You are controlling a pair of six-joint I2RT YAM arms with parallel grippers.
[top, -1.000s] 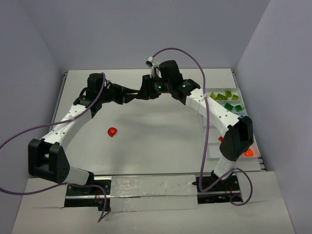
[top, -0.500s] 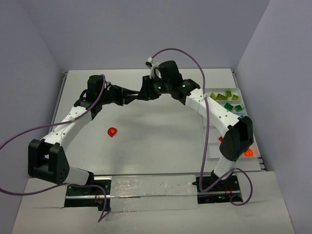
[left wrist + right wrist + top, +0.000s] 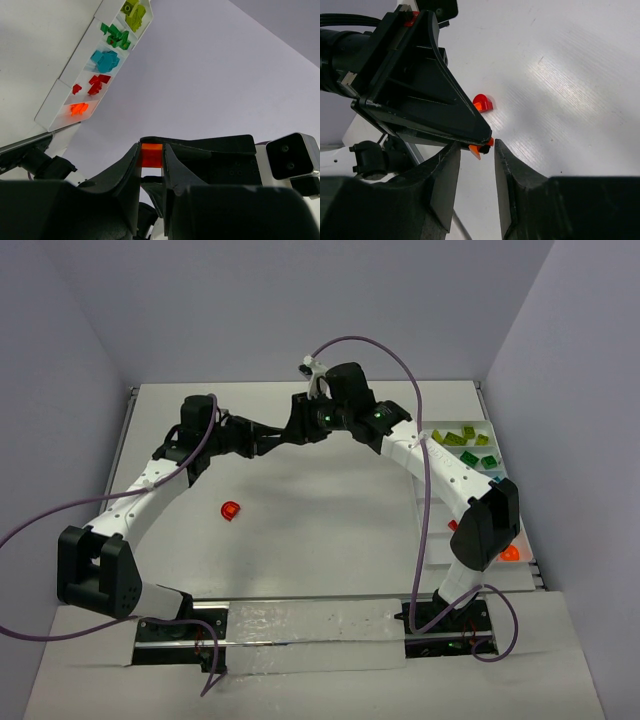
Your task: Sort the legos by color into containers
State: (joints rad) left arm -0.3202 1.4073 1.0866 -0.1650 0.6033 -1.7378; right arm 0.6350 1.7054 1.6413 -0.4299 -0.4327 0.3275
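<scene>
High over the back of the table my left gripper (image 3: 151,156) is shut on a small orange lego (image 3: 151,154), pinched at its fingertips. My right gripper (image 3: 476,145) faces it tip to tip, open, one jaw on each side of that orange lego (image 3: 481,146), with a narrow gap showing at the right jaw. In the top view the two grippers meet as one dark mass, left gripper (image 3: 276,434) and right gripper (image 3: 298,428). A red lego (image 3: 230,510) lies on the table below; it also shows as the red lego (image 3: 483,103). The containers (image 3: 432,540) stand at the right edge.
The tray's compartments (image 3: 59,95) hold lime green legos (image 3: 132,12), dark green legos (image 3: 116,36), teal legos (image 3: 105,60), red legos (image 3: 95,84) and an orange lego (image 3: 77,108). A purple cable (image 3: 415,390) arcs over the right arm. Walls close in the table's back and sides.
Both arms stay met tip to tip; the left arm has shifted very slightly. The red lego on the table has not moved.
</scene>
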